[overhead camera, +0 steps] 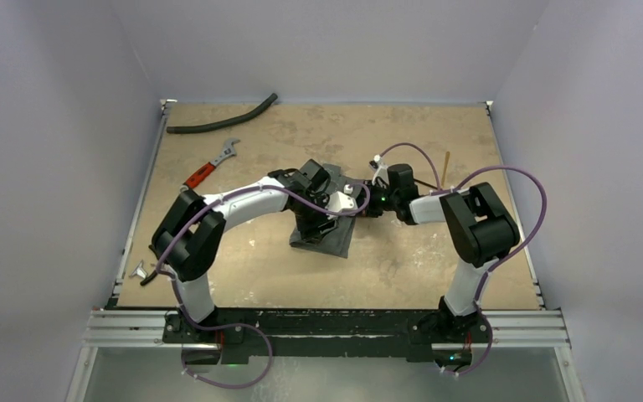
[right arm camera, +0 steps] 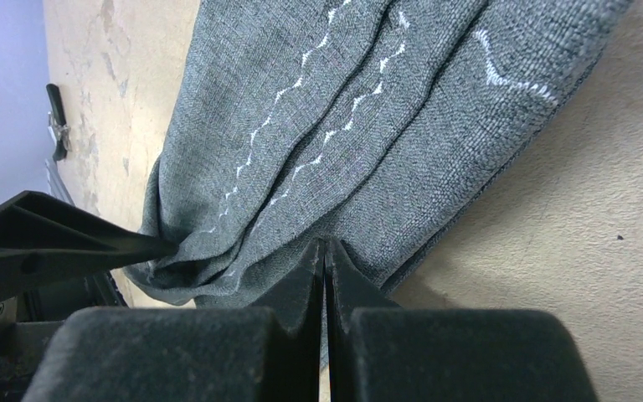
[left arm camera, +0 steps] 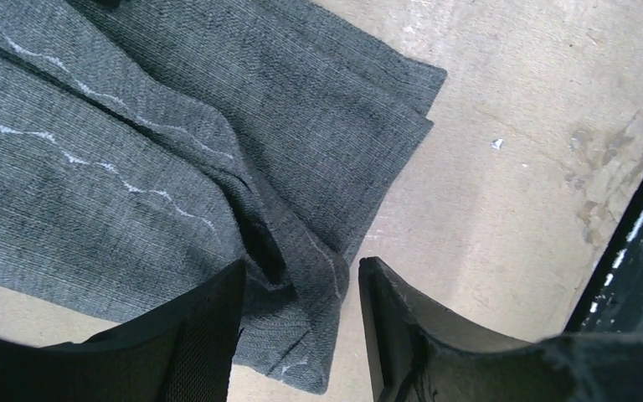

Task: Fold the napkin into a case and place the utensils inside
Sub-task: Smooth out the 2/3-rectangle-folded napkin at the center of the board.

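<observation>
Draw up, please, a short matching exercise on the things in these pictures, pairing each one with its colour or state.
Things:
1. napkin
2. wrench
3. hose
4. right gripper

Descriptions:
A. red handle
B. fingers pressed together
C. grey with pale stitching
D. black, curved, near the far left corner

Pairs: 1-C, 2-A, 3-D, 4-B

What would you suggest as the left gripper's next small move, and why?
Probably close the left gripper: its open jaws straddle a raised fold at the napkin corner, while the right gripper is shut at the napkin's edge.
</observation>
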